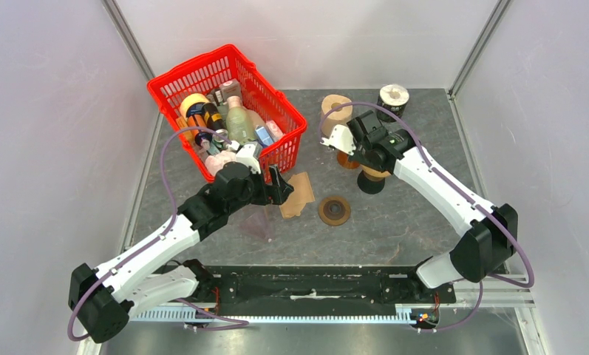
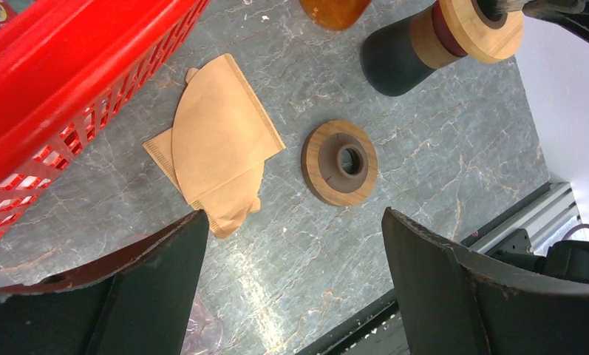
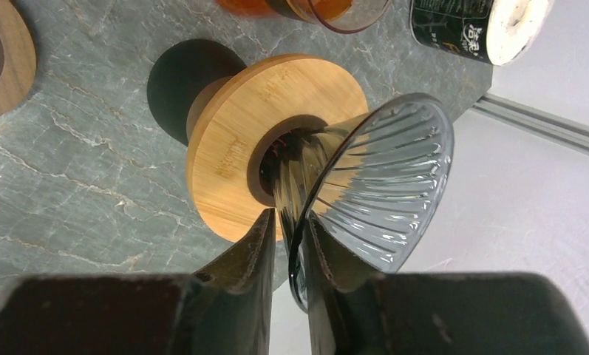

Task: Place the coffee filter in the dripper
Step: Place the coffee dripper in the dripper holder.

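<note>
From above, the left claw (image 1: 276,186) hangs wide open and empty just beside the coffee filter (image 1: 298,194), which lies flat on the table (image 1: 395,222) close to the near right corner of the red basket (image 1: 202,70); the right claw (image 1: 348,148) is well apart, further right and back, over a dark stand (image 1: 371,180); a loose wooden ring (image 1: 335,211) lies between the two. The left wrist view shows the brown paper beyond the tips of the open jaws, left of the middle, seemingly more than one sheet overlapping, untouched. In the right wrist view the glass dripper (image 3: 380,177) leans with its narrow end in the hole of the stand's wooden collar (image 3: 232,148); the right claw's jaws stand narrowly apart on either side of its rim, and whether they pinch or merely flank it I cannot tell. By my judgement the dripper is nearly seated but not upright; picking up the filter and putting it inside are all yet to do.
</note>
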Controlling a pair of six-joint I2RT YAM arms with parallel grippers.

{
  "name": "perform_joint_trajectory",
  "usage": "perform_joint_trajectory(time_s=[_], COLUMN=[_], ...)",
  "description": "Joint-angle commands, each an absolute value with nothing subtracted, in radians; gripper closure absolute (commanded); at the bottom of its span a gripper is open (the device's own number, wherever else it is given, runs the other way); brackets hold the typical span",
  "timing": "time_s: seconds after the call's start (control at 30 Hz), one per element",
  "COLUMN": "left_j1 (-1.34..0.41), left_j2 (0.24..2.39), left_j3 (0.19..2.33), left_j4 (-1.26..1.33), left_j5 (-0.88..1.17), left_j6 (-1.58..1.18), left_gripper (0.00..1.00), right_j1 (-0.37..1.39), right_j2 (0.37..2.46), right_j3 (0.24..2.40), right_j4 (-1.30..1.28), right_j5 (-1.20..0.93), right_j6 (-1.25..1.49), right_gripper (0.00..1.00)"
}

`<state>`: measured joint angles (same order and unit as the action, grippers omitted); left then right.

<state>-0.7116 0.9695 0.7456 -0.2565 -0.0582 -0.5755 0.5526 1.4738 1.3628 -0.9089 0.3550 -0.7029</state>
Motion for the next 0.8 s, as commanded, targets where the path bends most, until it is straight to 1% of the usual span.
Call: perform_joint_trajectory(time_s=[0.0, 0.17, 0.37, 0.4, 0.43, 0.47, 0.5, 0.6, 0.77], left_j1=[-0.687, -0.687, -0.687, -0.687, -0.687, -0.687, -0.687, -0.689, -0.696], left_j2=[0.979, 0.977, 0.968, 0.969, 0.973, 0.979, 0.992, 1.047, 1.177], left_j3=[0.719, 0.734, 0.828, 0.842, 0.86, 0.877, 0.896, 0.98, 1.15], left_j4=[-0.269, -0.268, -0.289, -0.284, -0.271, -0.262, -0.25, -0.249, -0.269], left_j5=[-0.058, -0.056, -0.075, -0.065, -0.048, -0.034, -0.012, 0.053, 0.086], left_j6=[-0.58, -0.593, -0.591, -0.594, -0.595, -0.602, -0.604, -0.591, -0.555], left_gripper=[0.06, 0.06, 0.06, 0.06, 0.06, 0.06, 0.06, 0.06, 0.06], right_j1=[0.549, 0.546, 0.546, 0.546, 0.546, 0.546, 0.545, 0.546, 0.545], right_j2=[1.449, 1.426, 1.305, 1.272, 1.246, 1.214, 1.191, 1.132, 1.07], right_j3=[1.36, 1.36, 1.365, 1.358, 1.35, 1.343, 1.338, 1.322, 1.283], right_j4=[-0.876, -0.868, -0.833, -0.815, -0.791, -0.767, -0.748, -0.696, -0.572], right_j5=[0.37, 0.368, 0.248, 0.236, 0.231, 0.234, 0.24, 0.293, 0.548], right_j6=[-0.704, -0.715, -0.696, -0.679, -0.656, -0.614, -0.569, -0.413, -0.025], right_gripper=[0.7, 0.56, 0.38, 0.33, 0.25, 0.13, 0.04, 0.03, 0.03])
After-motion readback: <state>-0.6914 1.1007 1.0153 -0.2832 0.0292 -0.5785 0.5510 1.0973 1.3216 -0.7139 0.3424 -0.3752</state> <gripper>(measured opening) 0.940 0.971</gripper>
